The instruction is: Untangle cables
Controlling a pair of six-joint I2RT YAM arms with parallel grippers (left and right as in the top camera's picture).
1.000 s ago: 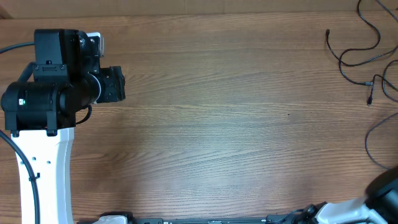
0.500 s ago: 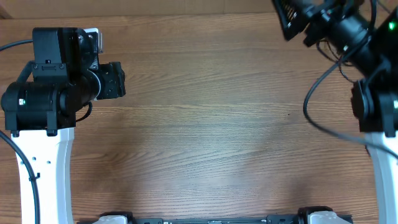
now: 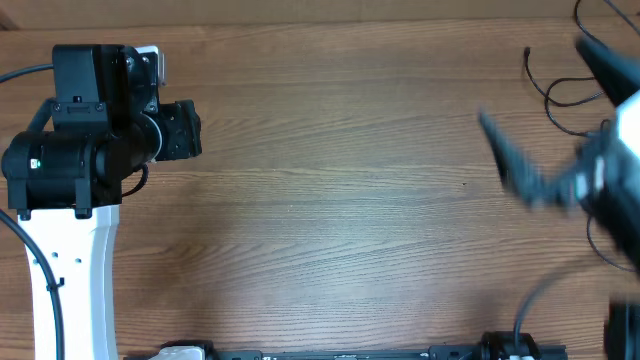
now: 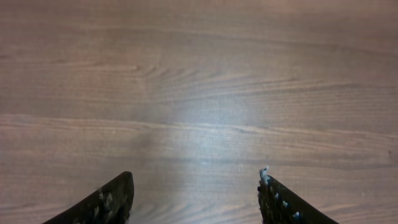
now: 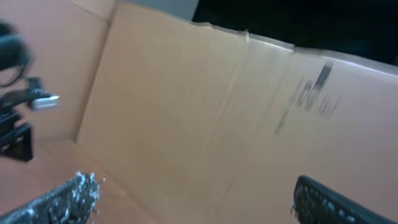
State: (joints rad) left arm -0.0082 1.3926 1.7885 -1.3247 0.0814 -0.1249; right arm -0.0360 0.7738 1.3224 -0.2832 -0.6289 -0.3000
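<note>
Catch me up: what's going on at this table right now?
Not much contact yet. The left gripper is open over bare table, holding nothing. The right arm is a motion blur at the table's right side. The right gripper is wide open and empty, its camera facing a cardboard wall. The cables lie loose near the far right corner, with neither gripper on them.

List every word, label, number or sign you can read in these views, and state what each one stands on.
Dark print on the cardboard panel, right wrist view: too blurred to read.
No other text shows in any view, so nothing can be quoted.
</note>
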